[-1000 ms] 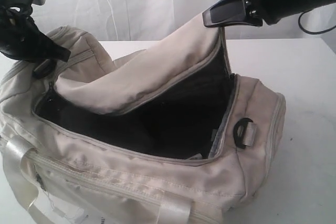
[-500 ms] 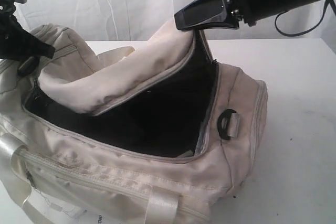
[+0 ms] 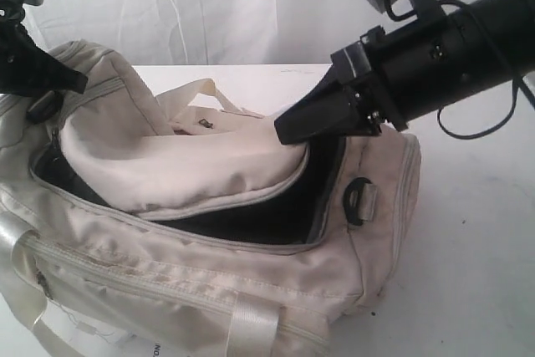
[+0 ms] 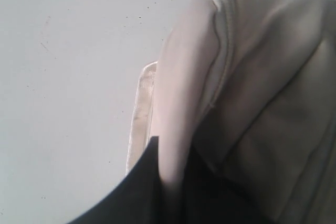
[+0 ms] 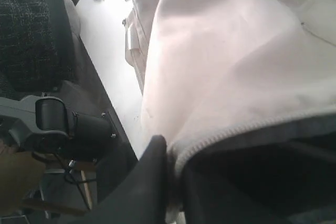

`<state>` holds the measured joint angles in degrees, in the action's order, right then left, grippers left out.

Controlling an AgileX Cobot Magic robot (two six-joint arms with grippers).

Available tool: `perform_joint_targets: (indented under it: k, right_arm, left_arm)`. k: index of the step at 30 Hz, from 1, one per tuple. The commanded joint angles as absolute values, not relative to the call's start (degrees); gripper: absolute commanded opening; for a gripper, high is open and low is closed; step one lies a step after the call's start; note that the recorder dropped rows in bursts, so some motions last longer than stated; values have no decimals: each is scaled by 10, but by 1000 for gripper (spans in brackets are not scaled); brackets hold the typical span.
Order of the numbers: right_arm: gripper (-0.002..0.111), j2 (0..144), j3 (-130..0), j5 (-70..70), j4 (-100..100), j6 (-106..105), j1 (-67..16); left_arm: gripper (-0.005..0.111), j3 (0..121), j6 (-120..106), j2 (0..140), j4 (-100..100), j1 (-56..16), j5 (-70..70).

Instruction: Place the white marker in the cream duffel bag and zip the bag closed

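The cream duffel bag (image 3: 209, 282) lies across the table, its top flap (image 3: 184, 165) folded down over most of the black-lined opening (image 3: 251, 223). My right gripper (image 3: 292, 135) is opening at the flap's zipper edge at the bag's right end; cream fabric (image 5: 226, 66) sits between its dark fingers (image 5: 155, 182). At the bag's left end my left gripper (image 3: 71, 81) is shut on a fold of bag fabric (image 4: 181, 103). The white marker is hidden from every view.
A black strap ring (image 3: 358, 198) sits on the bag's right end. Pale webbing handles lie at the front (image 3: 251, 328) and behind the flap (image 3: 196, 94). White table (image 3: 476, 248) extends to the right. A white curtain hangs behind.
My right gripper has come down and to the left with the flap, folding it over the opening. The bag has shifted slightly left. The left gripper has kept its hold.
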<state>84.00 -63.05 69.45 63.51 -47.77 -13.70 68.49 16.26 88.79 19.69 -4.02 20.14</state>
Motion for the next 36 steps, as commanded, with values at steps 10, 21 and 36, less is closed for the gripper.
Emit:
perform_joint_targets:
  k: [10, 21, 36]
  right_arm:
    - [40, 780, -572, 700, 672, -488, -140]
    - [41, 726, -515, 700, 730, -463, -140]
    - [41, 661, -423, 700, 813, -462, -143]
  left_arm:
    - [0, 687, 167, 878, 206, -38, 193]
    - [0, 687, 167, 878, 206, -38, 193]
    - [0, 687, 170, 878, 206, -38, 189]
